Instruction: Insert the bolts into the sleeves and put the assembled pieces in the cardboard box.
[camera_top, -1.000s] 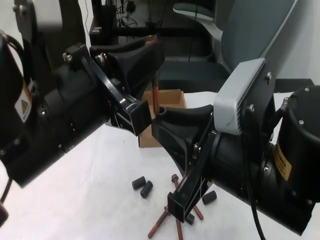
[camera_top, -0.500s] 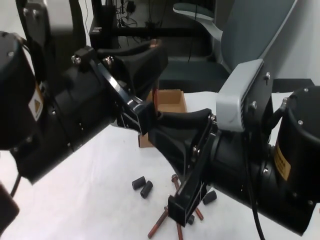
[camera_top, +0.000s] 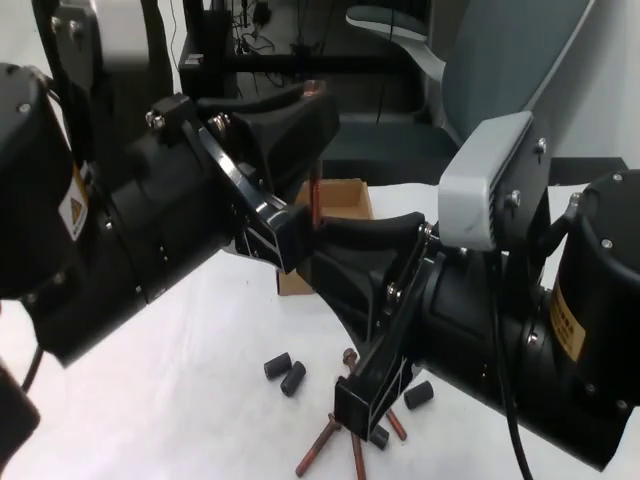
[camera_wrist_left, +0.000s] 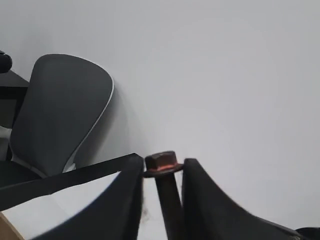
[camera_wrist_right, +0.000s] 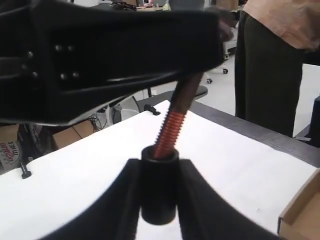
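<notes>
Left gripper (camera_wrist_left: 163, 167): closed on a copper bolt (camera_wrist_left: 169, 210) just under its hex head, shank hanging downward. Right gripper (camera_wrist_right: 159, 166): closed on a black sleeve (camera_wrist_right: 159, 200), held upright below the left gripper. The bolt's threaded end meets the sleeve's mouth, tilted slightly off the sleeve's axis. Both grippers are raised above the white bench (camera_top: 180, 380), with the open cardboard box (camera_top: 350, 200) beyond them. Loose sleeves (camera_top: 285, 372) and loose bolts (camera_top: 318, 447) lie on the bench near the arms, well apart from the box.
</notes>
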